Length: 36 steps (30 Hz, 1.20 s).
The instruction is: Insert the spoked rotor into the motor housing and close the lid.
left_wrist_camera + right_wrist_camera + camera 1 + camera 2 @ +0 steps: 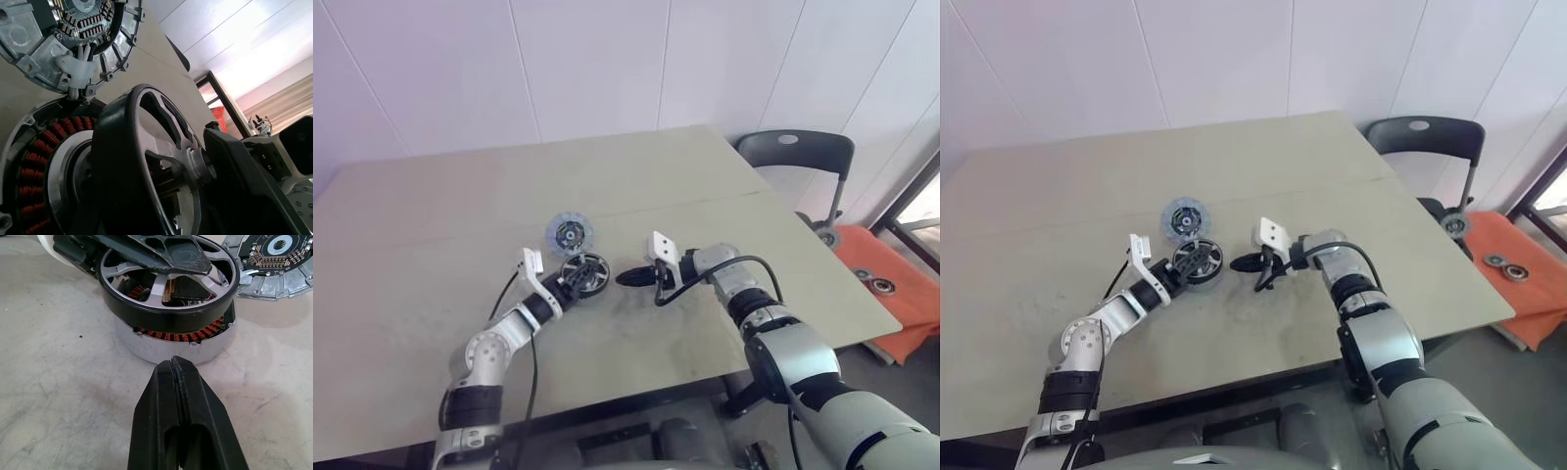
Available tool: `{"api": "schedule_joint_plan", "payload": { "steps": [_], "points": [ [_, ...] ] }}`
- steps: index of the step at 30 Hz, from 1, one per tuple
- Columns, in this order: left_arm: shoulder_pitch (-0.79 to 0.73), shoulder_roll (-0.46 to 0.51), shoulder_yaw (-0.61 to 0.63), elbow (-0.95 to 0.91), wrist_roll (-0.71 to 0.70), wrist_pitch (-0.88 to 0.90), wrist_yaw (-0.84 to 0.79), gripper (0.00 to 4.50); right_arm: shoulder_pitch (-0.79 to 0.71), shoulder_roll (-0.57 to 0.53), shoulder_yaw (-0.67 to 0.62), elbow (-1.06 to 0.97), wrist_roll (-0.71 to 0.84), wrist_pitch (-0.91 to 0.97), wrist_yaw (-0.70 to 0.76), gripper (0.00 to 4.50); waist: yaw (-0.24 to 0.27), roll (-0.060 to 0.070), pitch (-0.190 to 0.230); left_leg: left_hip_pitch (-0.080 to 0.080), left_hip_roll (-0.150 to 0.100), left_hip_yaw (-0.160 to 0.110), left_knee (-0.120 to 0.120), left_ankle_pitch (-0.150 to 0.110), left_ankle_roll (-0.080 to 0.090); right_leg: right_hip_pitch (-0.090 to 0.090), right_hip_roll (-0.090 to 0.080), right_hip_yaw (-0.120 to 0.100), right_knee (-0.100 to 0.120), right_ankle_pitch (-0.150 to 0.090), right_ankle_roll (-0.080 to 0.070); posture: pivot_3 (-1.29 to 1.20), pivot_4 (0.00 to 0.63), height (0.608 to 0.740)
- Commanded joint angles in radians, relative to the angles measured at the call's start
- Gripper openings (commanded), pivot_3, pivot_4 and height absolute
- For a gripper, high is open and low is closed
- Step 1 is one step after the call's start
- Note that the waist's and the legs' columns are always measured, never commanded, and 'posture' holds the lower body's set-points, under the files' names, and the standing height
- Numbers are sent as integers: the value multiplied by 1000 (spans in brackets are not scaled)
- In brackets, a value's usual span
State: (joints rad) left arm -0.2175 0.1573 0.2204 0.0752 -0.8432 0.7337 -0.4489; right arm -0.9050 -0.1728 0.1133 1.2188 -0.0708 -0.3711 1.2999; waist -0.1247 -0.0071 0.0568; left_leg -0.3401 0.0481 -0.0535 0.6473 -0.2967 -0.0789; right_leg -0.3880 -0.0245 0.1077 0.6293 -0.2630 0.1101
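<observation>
A pale tabletop (pixel 431 225) fills the middle of the head views, with a dark chair (pixel 795 152) at the upper right edge.

Just left of centre, the motor housing (pixel 166 345) sits flat on the table, a short silver puck with reddish-copper windings showing under its top edge. The lid (pixel 570 233) lies just beyond it, towards the wall, its underside of silver ribs and small dark parts facing up.

The spoked rotor (pixel 168 284), a dark ring with silver spokes running to a hub, rests tilted over the housing: one side is low, the other raised so the copper shows beneath. I judge insertion as started but not finished; the rotor has yet to be seated and the lid is untouched.

The left gripper (pixel 579 278) holds the rotor, fingers part-open, one finger (pixel 161 252) lying across the spokes. The right gripper (pixel 634 278), fingers pressed together and empty, points at the housing from centre frame, close but apart.
</observation>
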Motion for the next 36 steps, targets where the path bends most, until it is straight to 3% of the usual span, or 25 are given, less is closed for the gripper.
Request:
{"api": "schedule_joint_plan", "payload": {
  "steps": [1,14,28,36],
  "points": [
    [-16,9,30,-9,16,-35,7,1994,-9,3,-5,-34,13,-11,-2,0,-1,0,0,0,0,-1,0,0,0,0,0,0,0,0,0,0,0,740],
    [-36,-18,6,23,107,-121,-7,1994,-7,0,-3,-35,11,-12,-1,0,1,0,0,-1,0,-7,-1,0,0,0,4,0,0,0,0,0,0,740],
    [-11,-11,-27,-24,72,2,-69,1994,-9,-2,-7,-38,17,-12,7,0,3,0,0,-1,0,-8,-1,0,0,0,4,0,0,0,0,0,0,740],
    [-5,-10,-9,-14,70,24,-71,1994,-30,-5,-34,-86,82,-26,109,0,1,0,0,0,0,-8,0,0,0,1,5,0,0,0,0,0,0,740]
  ]
}}
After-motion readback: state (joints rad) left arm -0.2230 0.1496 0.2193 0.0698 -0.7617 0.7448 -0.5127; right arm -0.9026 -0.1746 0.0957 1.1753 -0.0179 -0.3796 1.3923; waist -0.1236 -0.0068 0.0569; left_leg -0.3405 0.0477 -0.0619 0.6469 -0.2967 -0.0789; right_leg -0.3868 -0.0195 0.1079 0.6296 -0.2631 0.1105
